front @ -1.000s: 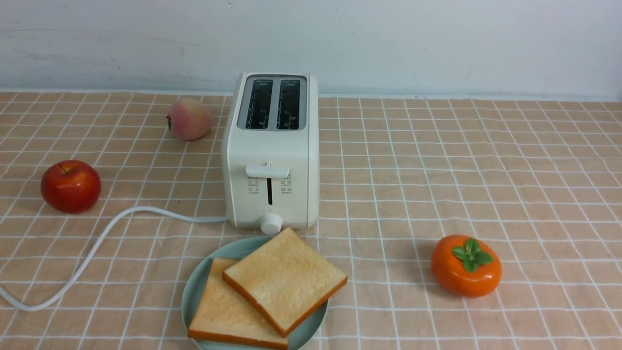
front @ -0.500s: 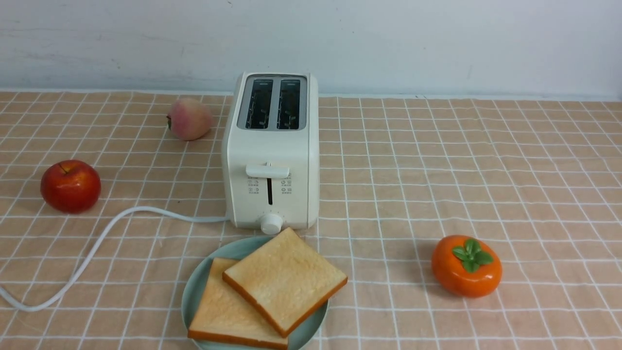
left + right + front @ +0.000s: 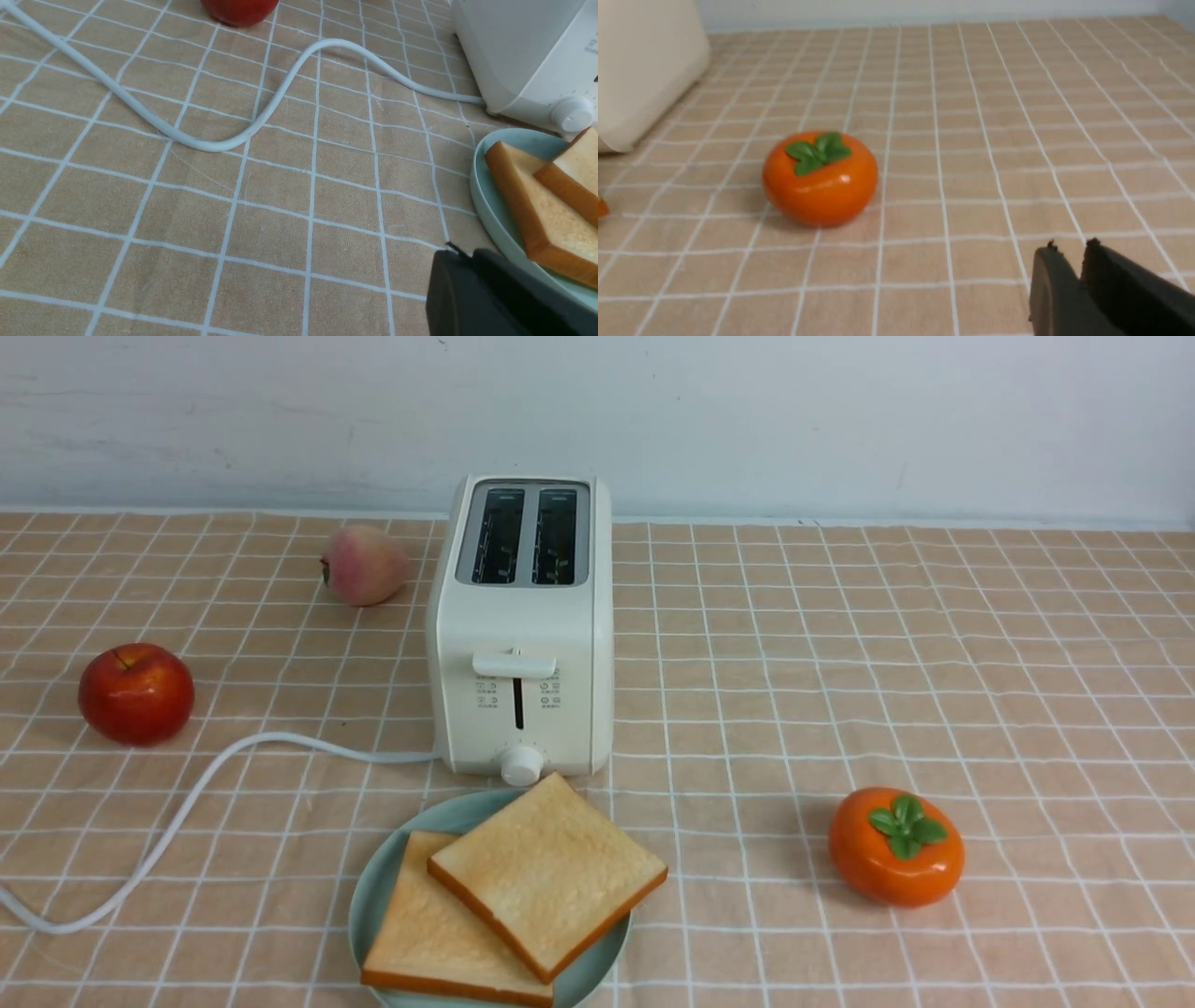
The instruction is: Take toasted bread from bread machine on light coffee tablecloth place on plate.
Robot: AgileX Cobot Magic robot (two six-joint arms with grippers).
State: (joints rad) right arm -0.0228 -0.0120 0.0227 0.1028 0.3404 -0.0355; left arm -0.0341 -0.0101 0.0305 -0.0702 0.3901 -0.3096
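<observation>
A plain pale wall (image 3: pixel 840 420) fills the upper part of the front view, whitish with a faint blue-grey tint and a few light scuffs and streaks toward the upper left. Its lower edge meets the worktop (image 3: pixel 1027 663) in a straight line running across the frame about a quarter of the way down. The light is soft and even, with only short, faint shadows on the surface. In the right wrist view the same wall (image 3: pixel 924 9) shows as a narrow strip along the top.

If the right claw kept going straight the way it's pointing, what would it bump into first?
Probably nothing soon: ahead of the right gripper lies only bare tablecloth up to the far wall. The persimmon sits well off to one side. Depth is hard to judge.
</observation>
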